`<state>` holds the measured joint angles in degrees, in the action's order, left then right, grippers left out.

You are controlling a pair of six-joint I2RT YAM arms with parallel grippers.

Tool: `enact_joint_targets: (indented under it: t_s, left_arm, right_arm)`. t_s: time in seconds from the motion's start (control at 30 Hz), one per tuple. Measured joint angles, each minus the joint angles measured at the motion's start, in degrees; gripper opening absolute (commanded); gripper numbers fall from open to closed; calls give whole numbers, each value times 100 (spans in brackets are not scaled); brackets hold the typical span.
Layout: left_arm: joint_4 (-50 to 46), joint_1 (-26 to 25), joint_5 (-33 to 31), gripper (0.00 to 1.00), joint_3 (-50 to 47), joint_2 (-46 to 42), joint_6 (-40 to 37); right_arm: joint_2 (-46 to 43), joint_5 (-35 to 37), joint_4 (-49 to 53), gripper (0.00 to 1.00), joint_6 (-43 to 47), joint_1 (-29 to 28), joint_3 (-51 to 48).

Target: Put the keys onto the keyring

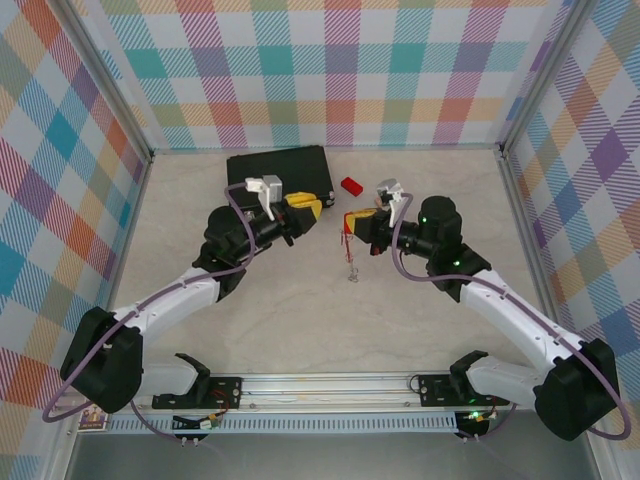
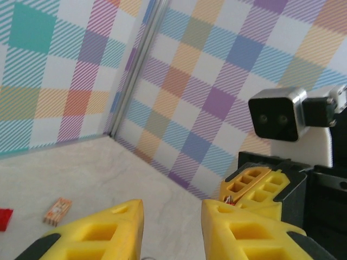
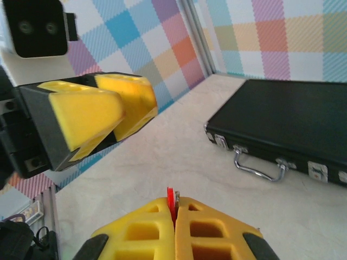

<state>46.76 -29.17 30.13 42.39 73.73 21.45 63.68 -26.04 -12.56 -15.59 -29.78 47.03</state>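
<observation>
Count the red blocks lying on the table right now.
1: the red block lies on the table just right of the black case, not touching it. Others may be hidden.

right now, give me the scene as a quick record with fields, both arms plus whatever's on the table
left fingers: yellow, apart, nothing seen between them
right fingers: yellow, shut on a thin red and silver metal piece; key or keyring, cannot tell
arms: raised over the table's middle, fingertips facing each other, not touching
black rectangular case: closed, at the far side, silver handle toward the arms
small red rectangular block: on the table right of the case, apart from it
</observation>
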Motion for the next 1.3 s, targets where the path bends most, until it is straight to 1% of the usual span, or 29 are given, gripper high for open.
enact_joint_targets:
  t_s: [0.2, 0.53, 0.9, 1.3]
  left_arm:
    - [420, 61, 354, 33, -79, 20, 262]
    - [481, 61, 597, 33, -103, 20, 302]
    - [638, 83, 807, 33, -133, 59, 343]
    - [872, 83, 957, 33, -133, 219, 496]
  right_arm:
    - [116, -466, -393, 0, -26, 48, 0]
    - [251, -758, -549, 0, -227, 105, 2]
    - [413, -835, -566, 0, -494, 166, 98]
    - [417, -833, -584, 0, -501, 166, 155]
